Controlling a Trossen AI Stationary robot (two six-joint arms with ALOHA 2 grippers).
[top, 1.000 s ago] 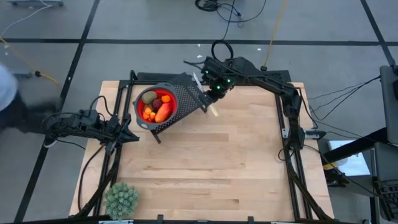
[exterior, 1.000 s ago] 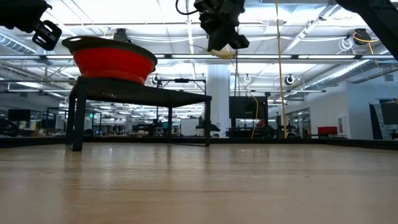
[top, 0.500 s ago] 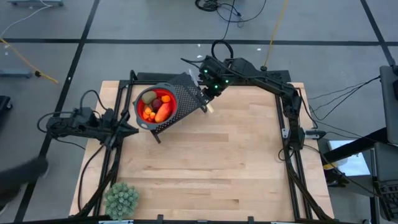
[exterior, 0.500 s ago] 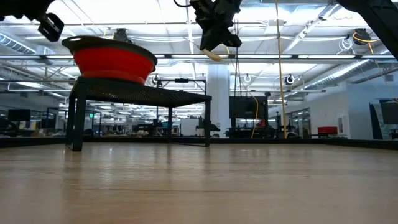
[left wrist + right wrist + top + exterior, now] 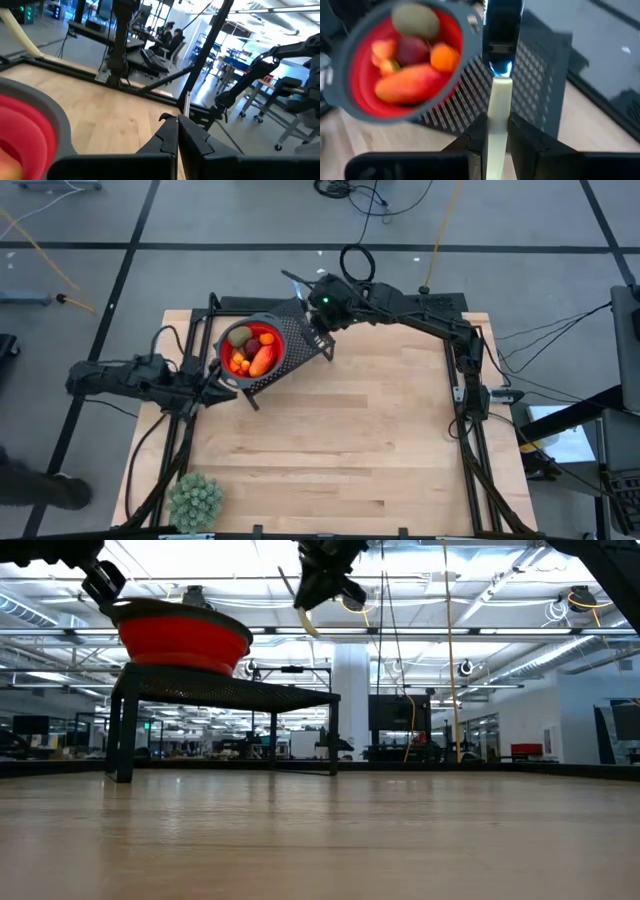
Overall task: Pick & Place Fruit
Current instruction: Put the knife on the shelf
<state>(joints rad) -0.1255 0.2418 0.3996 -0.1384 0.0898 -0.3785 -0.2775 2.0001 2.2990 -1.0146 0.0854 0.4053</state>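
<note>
**High view: last piece goes to the bowl**

Nearest me, the left gripper [image 5: 222,387] waits with fingers together beside the red bowl [image 5: 229,367], where the fruit [image 5: 256,356] lies. Beyond the bowl, my right gripper [image 5: 312,330] clamps a pale strip [image 5: 497,116]. Next, I think, carry it over the bowl and release.

Pale planked wood table [image 5: 330,440], black perforated metal stand [image 5: 300,340], smooth matt red bowl [image 5: 228,360] with grey rim.

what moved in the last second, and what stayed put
The right pincer, shut on a pale cream stick, travelled from beside the black mesh stand to over its back edge, toward the red bowl with a grey rim. The left pincer, shut and empty, slid to the bowl's rim. Bowl, fruit and stand stayed put.
</note>
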